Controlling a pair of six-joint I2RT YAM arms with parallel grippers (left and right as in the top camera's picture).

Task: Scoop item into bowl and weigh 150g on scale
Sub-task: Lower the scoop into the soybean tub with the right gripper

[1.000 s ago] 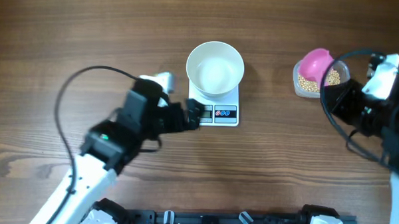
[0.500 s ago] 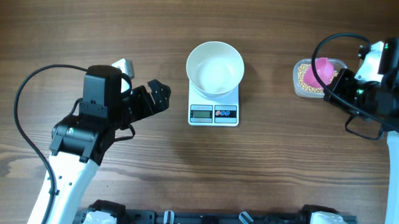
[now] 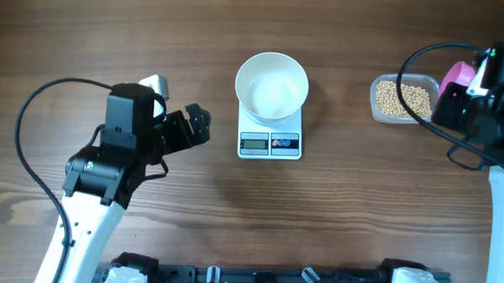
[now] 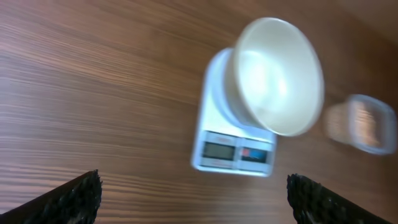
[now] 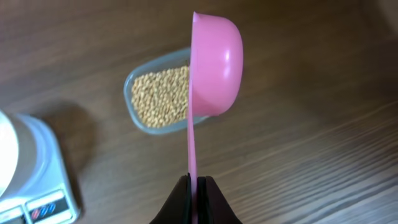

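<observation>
The round white bowl (image 3: 271,86) stands upright on the rear part of the small white scale (image 3: 269,144), whose grey display and dark button panel face the near edge of the counter (image 3: 239,23). The beige-tan beans (image 3: 403,98) lie in a clear tub (image 3: 376,100) well to the scale's right.

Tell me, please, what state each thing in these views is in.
scale: carrying the bowl; display unreadable
bowl: upright, empty
tub: lidless, holding beans
scoop: held by its handle; contents hidden
left tool: open, holding nothing
right tool: shut on scoop
</observation>
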